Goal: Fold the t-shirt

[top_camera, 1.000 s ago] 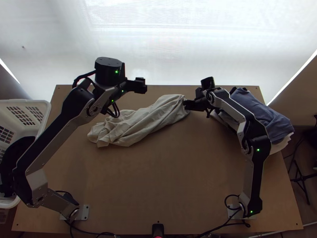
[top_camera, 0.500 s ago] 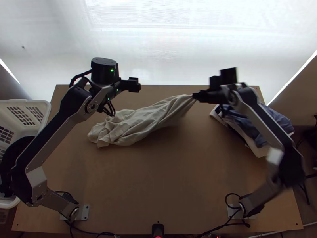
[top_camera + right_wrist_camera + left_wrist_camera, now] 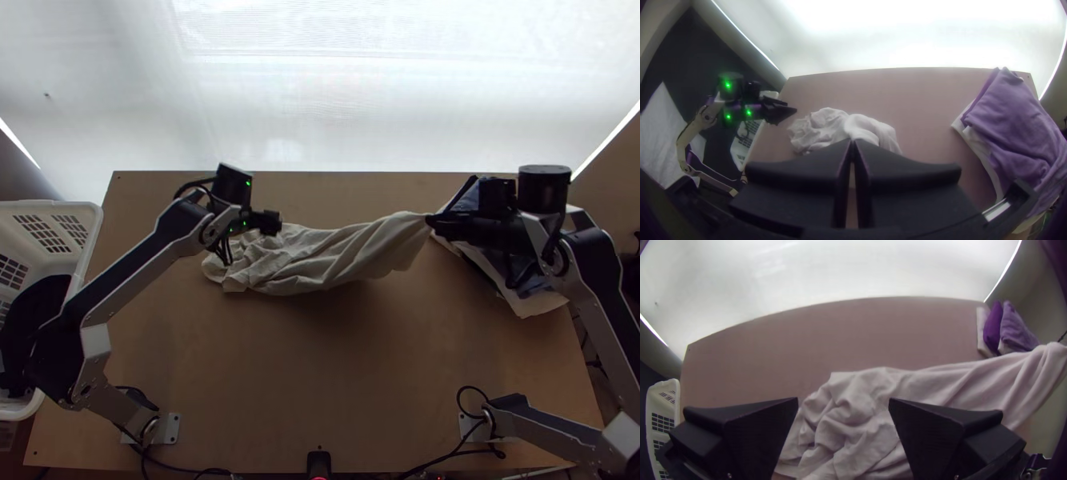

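The pale t-shirt lies bunched at its left part, and its right part is drawn up into the tips of my right gripper. In the right wrist view my right gripper is shut on the cloth, with the white shirt beyond its fingers. My left gripper is over the bunched left end of the shirt. From the left wrist view, my left gripper stands open, the wrinkled shirt seen between and past its fingers, holding nothing.
A stack of folded clothes, blue-grey and white, lies at the table's right side under the right arm. A white basket holding dark cloth stands at the left edge. Bare wood stretches across the table's near part.
My right gripper has moved right and slightly nearer, pulling the shirt's held end along and stretching it out; the bunched part has slid right. The left gripper has come nearer the shirt.
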Motion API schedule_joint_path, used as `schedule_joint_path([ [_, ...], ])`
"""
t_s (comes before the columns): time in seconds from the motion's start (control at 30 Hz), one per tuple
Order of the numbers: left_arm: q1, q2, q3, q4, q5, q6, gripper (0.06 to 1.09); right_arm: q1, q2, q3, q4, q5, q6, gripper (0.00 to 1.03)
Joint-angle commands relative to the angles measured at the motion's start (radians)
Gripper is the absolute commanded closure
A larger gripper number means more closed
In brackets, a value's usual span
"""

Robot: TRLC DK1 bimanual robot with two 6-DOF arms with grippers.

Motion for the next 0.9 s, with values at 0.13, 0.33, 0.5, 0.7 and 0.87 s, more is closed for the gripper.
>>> schedule_joint_path([
  [0.13,0.002,0.083,-0.170,0.038,0.051,0.102,0.10,0.002,-0.070,-0.042,-0.020,-0.017,0.023,1.00],
  [0.33,0.002,0.107,-0.181,0.048,0.080,0.122,0.11,-0.001,-0.068,-0.048,-0.006,-0.016,0.020,1.00],
  [0.5,0.002,0.115,-0.182,0.052,0.094,0.136,0.29,-0.004,-0.065,-0.052,0.008,-0.016,0.020,1.00],
  [0.7,0.002,0.057,-0.173,0.083,0.091,0.165,1.05,-0.009,-0.064,-0.054,0.019,-0.016,0.018,1.00],
  [0.87,0.078,-0.014,-0.074,0.091,0.089,0.118,1.05,-0.012,-0.062,-0.080,0.026,-0.016,0.012,1.00],
])
